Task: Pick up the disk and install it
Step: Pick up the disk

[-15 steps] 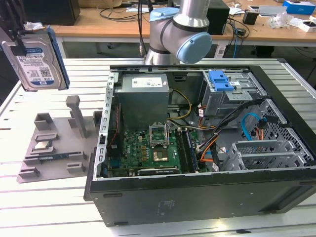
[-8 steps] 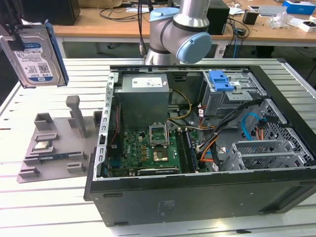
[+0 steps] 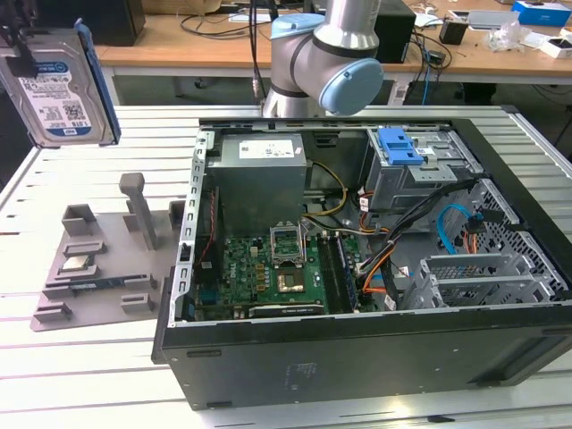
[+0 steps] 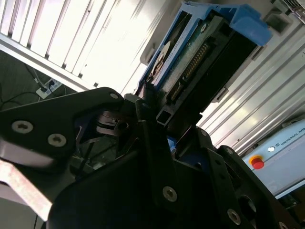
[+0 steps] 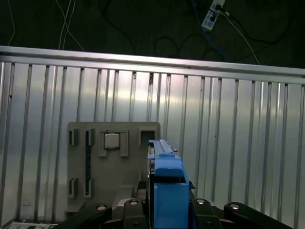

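The disk (image 3: 58, 85) hangs in the air at the exterior view's upper left, high above the table, with its white-and-blue label facing the camera and a blue carrier along its edge. My gripper (image 3: 20, 37) is shut on it from above. In the second wrist view the black fingers (image 4: 152, 119) clamp the disk (image 4: 205, 57) near its connector end. In the first wrist view the blue carrier edge of the disk (image 5: 167, 186) rises between the fingers, above the grey fixture.
An open computer case (image 3: 357, 366) lies on the slatted metal table (image 3: 89, 384), with a drive cage and blue latch (image 3: 399, 147) at its far right and a grey power supply (image 3: 259, 179). A grey fixture (image 3: 98, 259) with an upright post lies left of the case.
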You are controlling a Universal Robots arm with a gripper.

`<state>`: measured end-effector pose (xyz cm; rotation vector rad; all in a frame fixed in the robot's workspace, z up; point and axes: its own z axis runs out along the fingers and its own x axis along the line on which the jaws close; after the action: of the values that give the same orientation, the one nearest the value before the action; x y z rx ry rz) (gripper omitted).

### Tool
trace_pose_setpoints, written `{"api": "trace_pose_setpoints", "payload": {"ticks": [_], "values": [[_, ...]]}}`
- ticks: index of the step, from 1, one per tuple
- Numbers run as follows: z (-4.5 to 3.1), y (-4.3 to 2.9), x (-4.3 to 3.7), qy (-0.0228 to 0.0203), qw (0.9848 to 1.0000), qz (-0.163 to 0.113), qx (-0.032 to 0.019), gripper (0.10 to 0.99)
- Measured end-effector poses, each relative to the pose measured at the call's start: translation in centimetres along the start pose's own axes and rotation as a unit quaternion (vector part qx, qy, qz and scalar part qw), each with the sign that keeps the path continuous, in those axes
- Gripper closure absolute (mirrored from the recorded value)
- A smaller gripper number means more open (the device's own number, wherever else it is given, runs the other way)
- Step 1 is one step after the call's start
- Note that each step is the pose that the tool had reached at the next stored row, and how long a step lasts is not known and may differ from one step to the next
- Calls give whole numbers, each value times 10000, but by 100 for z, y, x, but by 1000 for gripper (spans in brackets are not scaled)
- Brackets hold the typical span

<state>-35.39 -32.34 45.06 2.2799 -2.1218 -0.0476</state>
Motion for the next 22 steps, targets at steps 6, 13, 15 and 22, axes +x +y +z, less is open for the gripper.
{"api": "trace_pose_setpoints", "payload": {"ticks": [6,13,15,22], "values": [[-276,10,-14,0,10000,0,0,718],[-493,18,-19,0,10000,0,-1,718],[-512,19,-19,0,10000,0,0,718],[-515,12,-19,0,10000,0,-1,718]]}}
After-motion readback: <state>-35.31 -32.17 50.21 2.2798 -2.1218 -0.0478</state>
